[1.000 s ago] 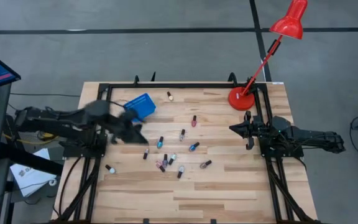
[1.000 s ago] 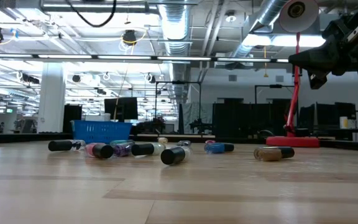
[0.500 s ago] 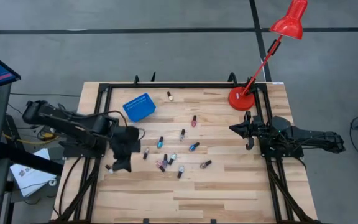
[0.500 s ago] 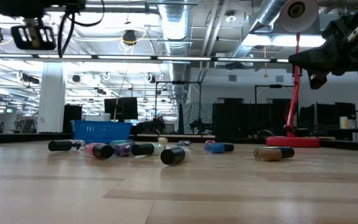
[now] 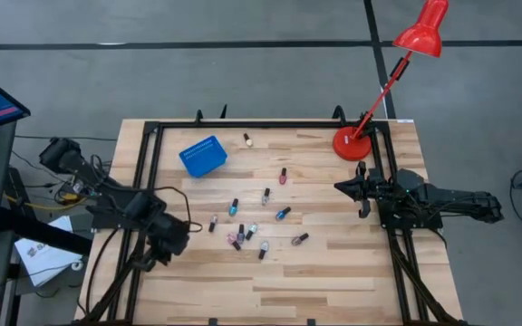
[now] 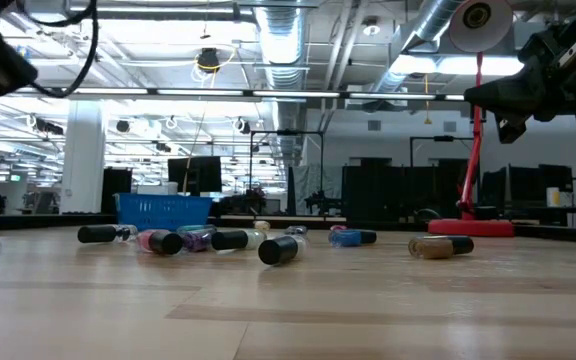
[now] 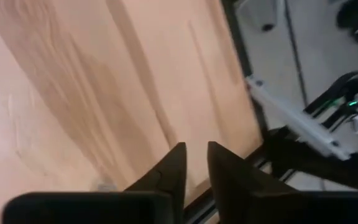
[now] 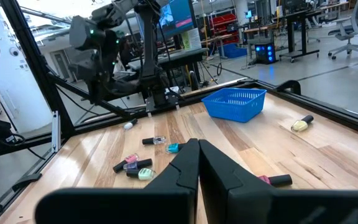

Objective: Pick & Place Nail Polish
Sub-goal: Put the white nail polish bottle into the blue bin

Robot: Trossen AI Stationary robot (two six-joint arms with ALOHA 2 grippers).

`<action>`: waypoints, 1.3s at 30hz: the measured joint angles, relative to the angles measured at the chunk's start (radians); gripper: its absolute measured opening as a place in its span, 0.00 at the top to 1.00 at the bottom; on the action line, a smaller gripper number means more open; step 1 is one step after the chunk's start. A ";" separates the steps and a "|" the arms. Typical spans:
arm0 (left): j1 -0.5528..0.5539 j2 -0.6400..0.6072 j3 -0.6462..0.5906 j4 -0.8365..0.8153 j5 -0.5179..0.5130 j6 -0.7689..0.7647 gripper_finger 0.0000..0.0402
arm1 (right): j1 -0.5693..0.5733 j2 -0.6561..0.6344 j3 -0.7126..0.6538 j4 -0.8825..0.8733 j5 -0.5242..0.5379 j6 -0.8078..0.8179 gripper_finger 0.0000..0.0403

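Several nail polish bottles lie on their sides in the middle of the wooden table; they also show in the low view and the right wrist view. One pale bottle lies apart at the far edge. The blue bin stands at the far left. My left gripper hovers over the table's near left part, empty, its fingers a narrow gap apart over bare wood. My right gripper waits, shut and empty, above the table's right side.
A red desk lamp's base stands at the far right corner, its arm leaning out over the edge. Black frame rails run along the left, far and right sides. Bare wood spans the near part of the table.
My left arm has swung from beside the blue bin toward the table's near edge and left, ending over the near left part of the table. The bottles and the bin have stayed where they were.
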 joint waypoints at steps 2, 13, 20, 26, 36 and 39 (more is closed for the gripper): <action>-0.018 0.000 -0.015 -0.001 -0.044 0.000 0.77 | 0.000 0.000 0.000 0.000 0.000 0.000 1.00; -0.065 0.000 -0.108 0.001 -0.241 -0.105 0.46 | 0.000 0.000 0.000 0.000 0.000 0.000 1.00; -0.126 0.000 -0.185 0.003 -0.283 -0.217 0.36 | 0.000 0.000 0.000 0.000 0.000 0.000 1.00; -0.158 0.000 -0.227 0.010 -0.356 -0.297 0.36 | 0.000 0.000 0.000 0.000 0.000 0.000 1.00; -0.200 0.007 -0.239 0.053 -0.383 -0.320 0.36 | 0.000 0.000 0.000 0.000 0.000 0.000 1.00; -0.239 0.032 -0.239 0.057 -0.423 -0.320 0.36 | 0.000 0.000 0.000 0.000 0.000 0.000 1.00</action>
